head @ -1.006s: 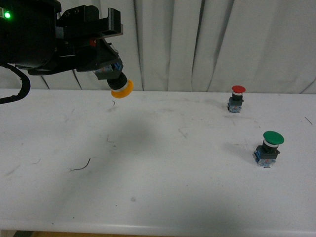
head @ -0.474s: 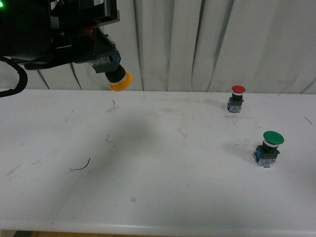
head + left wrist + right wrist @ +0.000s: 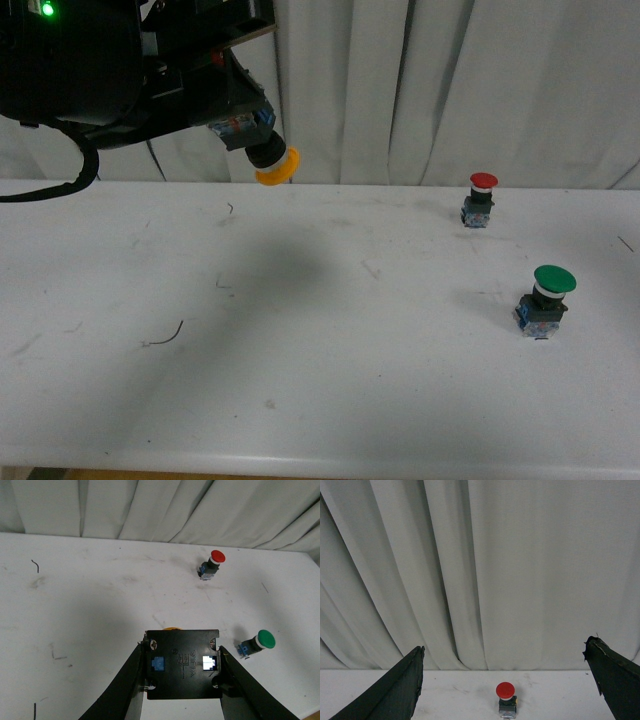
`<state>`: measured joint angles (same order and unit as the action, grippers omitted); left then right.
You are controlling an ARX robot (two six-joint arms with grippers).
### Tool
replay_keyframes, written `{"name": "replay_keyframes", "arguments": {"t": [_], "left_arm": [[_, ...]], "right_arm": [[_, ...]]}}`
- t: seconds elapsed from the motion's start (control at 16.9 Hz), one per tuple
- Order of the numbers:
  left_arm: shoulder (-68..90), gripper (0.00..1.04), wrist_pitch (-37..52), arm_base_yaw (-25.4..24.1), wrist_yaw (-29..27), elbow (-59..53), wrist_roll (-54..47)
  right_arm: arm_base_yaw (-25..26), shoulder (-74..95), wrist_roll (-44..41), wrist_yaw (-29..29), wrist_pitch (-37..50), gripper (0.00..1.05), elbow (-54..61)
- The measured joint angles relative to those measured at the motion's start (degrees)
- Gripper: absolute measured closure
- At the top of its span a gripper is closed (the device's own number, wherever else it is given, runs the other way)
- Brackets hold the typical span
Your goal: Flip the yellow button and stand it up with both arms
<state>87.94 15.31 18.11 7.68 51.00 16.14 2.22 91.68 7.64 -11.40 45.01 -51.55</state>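
**A:** Where's the task's thing?

**B:** The small yellow button (image 3: 272, 163), with its round orange-yellow mushroom cap and blocky black-and-blue plastic body, hangs above the far left of the scuffed white table (image 3: 320, 400). The cap tilts down and to the right. The left gripper (image 3: 240, 125) is clenched on its body.

**A:** And the right gripper (image 3: 505, 647)?

**B:** Fingers spread, empty — facing the pleated grey curtain (image 3: 520, 555) and a red-capped switch (image 3: 505, 696).

**A:** Risk?

**B:** The handover, I'd judge. The button has smooth hard faces and offers only a narrow hold — a skewed pinch could twist it loose, and it would drop and roll on its round cap.
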Motion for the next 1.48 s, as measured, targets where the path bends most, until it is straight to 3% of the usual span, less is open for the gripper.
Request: {"name": "replay_keyframes", "arguments": {"t": [0.18,0.36,0.59,0.83,1.12,1.48], "left_arm": [[-0.07,0.7,8.46,-0.17,6.14,-0.33,4.57],[0.5,0.7,31.65,-2.56,19.78,-7.3,21.7],[4.26,0.7,57.29,-1.77,21.88,-12.13,40.65],[5.68,0.7,58.18,0.68,19.76,-12.26,48.11],[5.68,0.7,58.14,1.25,18.62,-13.03,49.44],[5.66,0.7,58.23,1.27,18.25,-13.22,49.42]], "right_arm": [[-1.01,0.09,1.05,-1.77,2.21,0.06,1.9],[-1.84,-0.77,3.56,-5.64,3.96,0.06,6.23],[-2.73,-5.95,9.7,-12.81,9.09,0.06,10.86],[-7.3,-13.22,28.09,-24.0,27.12,0.06,19.93],[-11.34,-13.51,41.86,-25.49,28.68,0.06,23.26],[-9.64,-1.29,50.88,-24.48,28.55,0.06,18.84]]}}
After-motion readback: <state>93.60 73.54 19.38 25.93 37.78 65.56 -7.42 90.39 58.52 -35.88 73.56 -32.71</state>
